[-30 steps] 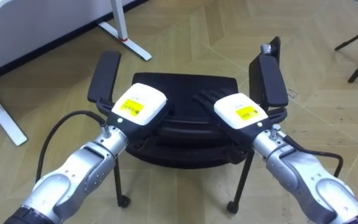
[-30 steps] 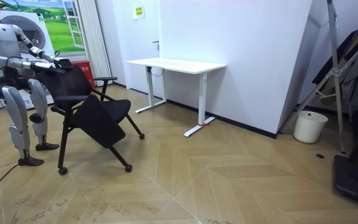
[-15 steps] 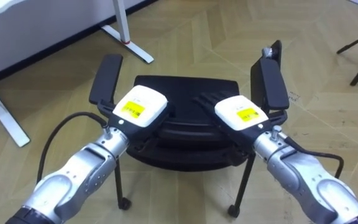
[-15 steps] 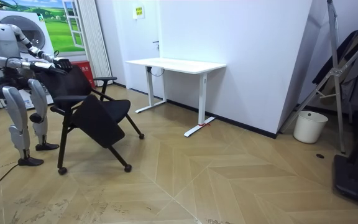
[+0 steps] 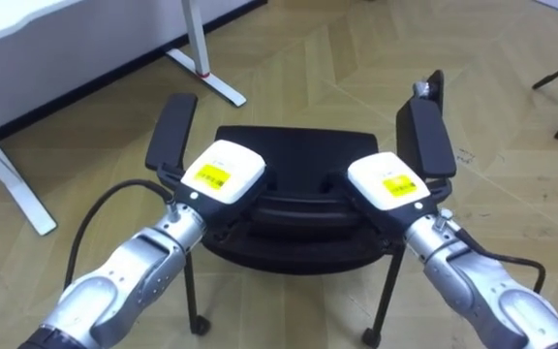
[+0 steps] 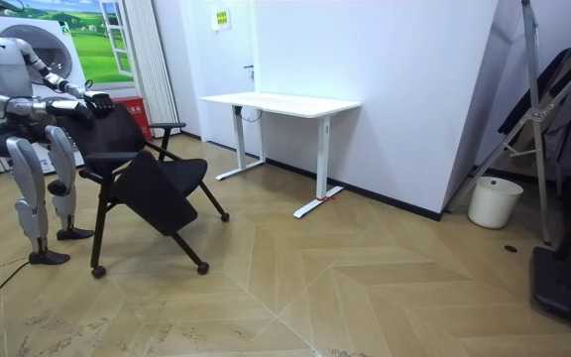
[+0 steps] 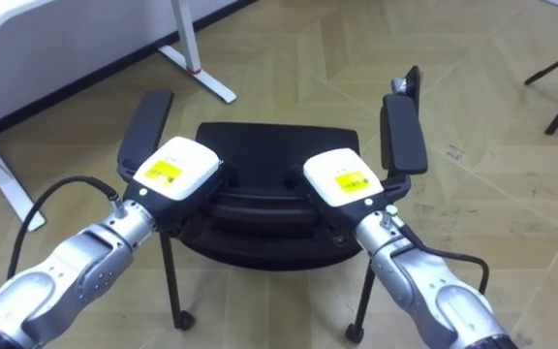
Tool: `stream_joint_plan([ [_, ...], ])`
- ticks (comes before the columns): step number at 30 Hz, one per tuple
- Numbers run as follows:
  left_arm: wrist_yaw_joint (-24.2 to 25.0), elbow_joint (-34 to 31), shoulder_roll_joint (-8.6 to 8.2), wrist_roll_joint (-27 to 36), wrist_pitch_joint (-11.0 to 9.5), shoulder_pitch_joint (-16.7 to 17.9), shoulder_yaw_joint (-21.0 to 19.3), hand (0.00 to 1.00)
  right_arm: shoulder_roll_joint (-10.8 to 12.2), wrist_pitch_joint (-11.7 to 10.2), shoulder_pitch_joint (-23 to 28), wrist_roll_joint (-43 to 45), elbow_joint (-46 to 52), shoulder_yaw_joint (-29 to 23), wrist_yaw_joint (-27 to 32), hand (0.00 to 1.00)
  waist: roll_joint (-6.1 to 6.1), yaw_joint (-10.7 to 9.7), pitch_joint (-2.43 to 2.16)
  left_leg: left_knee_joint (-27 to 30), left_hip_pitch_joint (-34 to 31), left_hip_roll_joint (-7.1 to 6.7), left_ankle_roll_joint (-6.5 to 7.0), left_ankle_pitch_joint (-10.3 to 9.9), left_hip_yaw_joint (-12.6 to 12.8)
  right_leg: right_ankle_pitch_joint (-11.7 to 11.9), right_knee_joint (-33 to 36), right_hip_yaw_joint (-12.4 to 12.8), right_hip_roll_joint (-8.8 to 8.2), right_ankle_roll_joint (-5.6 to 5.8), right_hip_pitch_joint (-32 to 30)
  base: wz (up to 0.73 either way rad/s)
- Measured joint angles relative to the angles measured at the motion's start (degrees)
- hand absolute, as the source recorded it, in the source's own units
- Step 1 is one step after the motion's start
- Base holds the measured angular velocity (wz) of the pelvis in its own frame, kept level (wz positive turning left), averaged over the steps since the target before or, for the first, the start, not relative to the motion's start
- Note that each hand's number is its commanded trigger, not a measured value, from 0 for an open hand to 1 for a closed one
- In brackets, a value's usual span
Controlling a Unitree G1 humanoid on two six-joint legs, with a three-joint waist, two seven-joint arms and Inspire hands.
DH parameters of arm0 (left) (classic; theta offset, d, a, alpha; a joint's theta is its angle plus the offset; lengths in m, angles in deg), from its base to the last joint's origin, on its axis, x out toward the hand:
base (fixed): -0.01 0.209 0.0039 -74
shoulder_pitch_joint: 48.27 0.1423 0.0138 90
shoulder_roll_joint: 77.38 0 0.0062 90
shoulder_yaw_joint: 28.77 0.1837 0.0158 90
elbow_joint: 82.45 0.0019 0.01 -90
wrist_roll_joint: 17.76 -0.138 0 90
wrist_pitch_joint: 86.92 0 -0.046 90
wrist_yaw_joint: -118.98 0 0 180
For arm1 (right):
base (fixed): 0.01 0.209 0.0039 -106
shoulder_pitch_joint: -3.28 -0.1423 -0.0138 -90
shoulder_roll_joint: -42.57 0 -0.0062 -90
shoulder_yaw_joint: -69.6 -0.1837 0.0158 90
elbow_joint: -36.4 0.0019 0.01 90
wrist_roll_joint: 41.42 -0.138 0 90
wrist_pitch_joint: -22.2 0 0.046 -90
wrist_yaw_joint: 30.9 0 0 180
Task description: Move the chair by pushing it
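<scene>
Matt black chair (image 5: 296, 147) on a smooth wooden floor (image 5: 511, 116).

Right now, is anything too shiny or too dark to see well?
Left eye view: the chair is so black its seat shows little detail, while the white backs of the left hand and right hand look bright. Room view: even light, only soft shade under the chair.

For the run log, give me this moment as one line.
robot: stands behind black chair | left hand: on chair's top edge | right hand: on chair's top edge | white desk: ahead, apart from chair
</scene>
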Motion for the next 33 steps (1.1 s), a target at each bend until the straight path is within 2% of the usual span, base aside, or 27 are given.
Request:
stream_joint_plan([
  [8, -0.16, 0.23, 0.02, 0.15, -1.0, 0.0, -0.05, 1.0, 0.0, -0.14, 1.03, 4.43, -0.5, -0.01, 4.95, 1.0, 0.93, 0.56, 0.16, -0.01, 0.04, -0.07, 0.0, 0.0, 0.04, -0.01, -0.03, -0.01, -0.09, 0.01, 0.01, 0.0],
  [12, -0.15, 0.24, 0.03, 0.15, -1.15, 0.0, -0.06, 1.0, -0.01, -0.25, 1.17, 5.01, -0.45, -0.07, 5.36, 1.0, 0.9, 0.77, 0.15, -0.02, -0.2, -0.06, 0.0, 0.0, 0.03, -0.01, -0.04, -0.16, -0.08, 0.01, 0.0, 0.0],
  [21, -0.14, 0.61, 0.08, 0.11, -2.74, 0.0, -0.75, 1.0, -0.01, -2.52, 1.28, 6.61, -1.15, -1.37, 5.93, 1.0, 0.52, 1.16, 0.07, -0.03, -0.24, -0.05, 0.01, 0.0, -0.01, -0.01, -0.04, -0.25, -0.07, 0.02, -0.02, 0.0],
  [33, -0.15, 0.82, 0.05, -0.78, -3.32, 0.0, -0.95, 1.0, 0.15, -2.68, 1.28, 6.71, -1.69, -1.35, 5.98, 1.0, -0.04, 1.25, -0.03, 0.07, -0.13, -0.01, 0.01, 0.0, -0.25, -0.01, -0.03, -0.8, -0.08, 0.01, 0.16, 0.0],
])
